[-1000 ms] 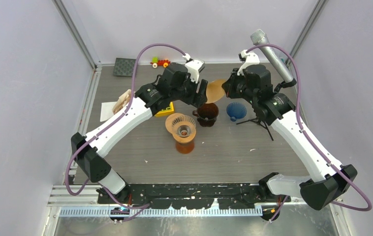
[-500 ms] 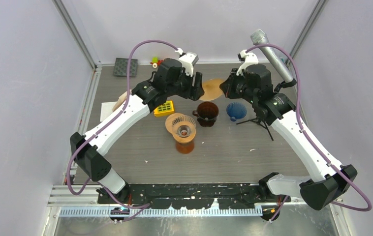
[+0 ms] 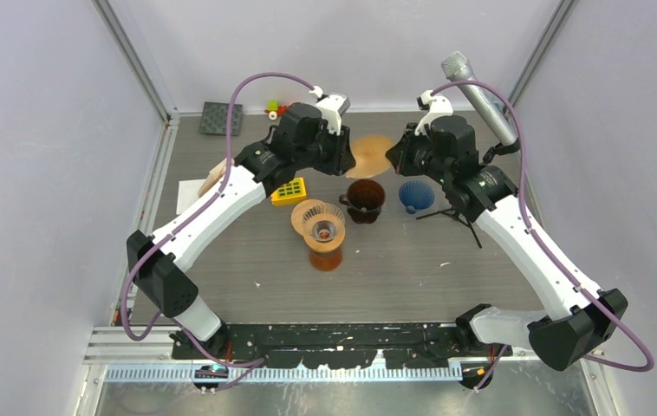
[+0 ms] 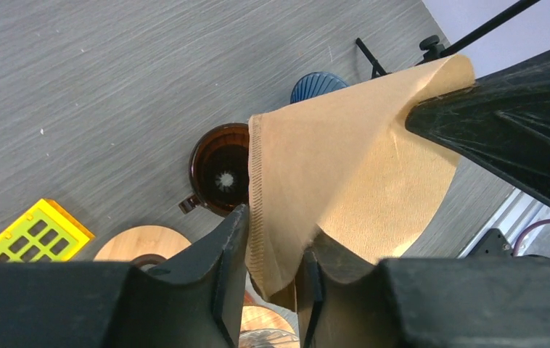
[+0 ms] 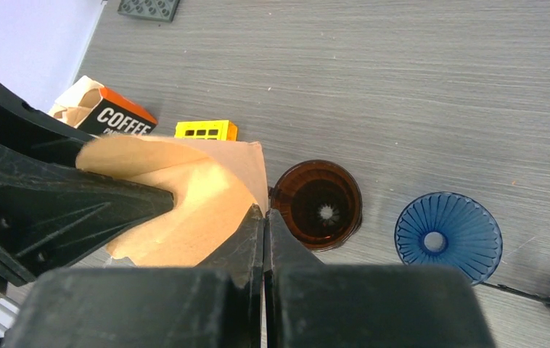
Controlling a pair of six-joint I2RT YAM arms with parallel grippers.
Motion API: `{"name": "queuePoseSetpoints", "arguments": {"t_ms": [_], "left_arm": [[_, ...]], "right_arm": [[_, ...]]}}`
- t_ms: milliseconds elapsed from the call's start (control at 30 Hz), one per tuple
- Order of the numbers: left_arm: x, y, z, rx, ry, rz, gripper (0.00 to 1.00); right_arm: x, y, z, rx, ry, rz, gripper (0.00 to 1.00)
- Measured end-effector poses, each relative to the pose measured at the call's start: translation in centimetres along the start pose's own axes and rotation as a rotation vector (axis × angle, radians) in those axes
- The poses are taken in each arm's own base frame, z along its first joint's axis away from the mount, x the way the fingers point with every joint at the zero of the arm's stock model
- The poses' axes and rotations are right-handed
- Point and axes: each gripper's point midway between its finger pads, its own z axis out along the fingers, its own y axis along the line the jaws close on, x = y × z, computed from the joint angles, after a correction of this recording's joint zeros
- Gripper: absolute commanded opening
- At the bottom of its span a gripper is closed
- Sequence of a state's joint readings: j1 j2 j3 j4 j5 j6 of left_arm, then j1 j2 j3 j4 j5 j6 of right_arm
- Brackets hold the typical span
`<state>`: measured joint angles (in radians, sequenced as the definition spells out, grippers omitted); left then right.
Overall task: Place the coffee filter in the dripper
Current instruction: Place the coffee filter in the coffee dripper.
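Note:
The tan paper coffee filter [image 3: 370, 156] hangs in the air between my two grippers, above and behind the brown dripper [image 3: 365, 199]. My left gripper [image 3: 347, 158] is closing on its seamed corner, seen in the left wrist view [image 4: 272, 225] with the filter [image 4: 345, 167] fanning out. My right gripper [image 3: 397, 160] is shut tight on the opposite edge; the right wrist view shows its jaws [image 5: 265, 216] pinching the filter [image 5: 192, 203]. The brown dripper [image 5: 319, 205] stands empty right below. A blue dripper [image 3: 415, 195] stands empty to its right, also in the right wrist view [image 5: 448, 235].
A glass dripper on a wooden stand [image 3: 322, 230] stands in front of the brown one. A yellow grid block [image 3: 289, 191] and a coffee box [image 5: 116, 119] lie at the left. A microphone on a tripod [image 3: 479, 95] is at the back right. A grey plate [image 3: 220, 118] lies at the back left.
My left gripper has started closing on its corner of the filter. The filter now lies flatter and wider between the grippers. The right gripper has barely moved.

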<state>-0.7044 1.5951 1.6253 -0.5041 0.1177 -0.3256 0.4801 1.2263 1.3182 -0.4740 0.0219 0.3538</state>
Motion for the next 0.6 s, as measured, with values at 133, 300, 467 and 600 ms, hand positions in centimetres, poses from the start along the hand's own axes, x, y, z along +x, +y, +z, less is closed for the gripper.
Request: {"name": "queuePoseSetpoints", "arguments": {"t_ms": [133,300,467,600], "left_arm": [[0.0,0.0,0.0,0.004,0.001,-0.01,0.12],[-0.1,0.0,0.0,0.004,-0.001,-0.009,0.0],[0.3,0.3,0.2,0.002,0.005,0.009,0.0],[1.0,0.6,0.3,-0.004,0.02,0.025,0.0]], "right_arm": [[0.5,0.0,0.1,-0.008,0.013,-0.002,0.01],[0.6,0.6,0.1,-0.04,0.019,-0.009,0.01],[0.8,0.8,0.2,-0.063,0.026,-0.019,0.08],[0.9,1.0,0.1,-0.078,0.033,-0.035,0.26]]}}
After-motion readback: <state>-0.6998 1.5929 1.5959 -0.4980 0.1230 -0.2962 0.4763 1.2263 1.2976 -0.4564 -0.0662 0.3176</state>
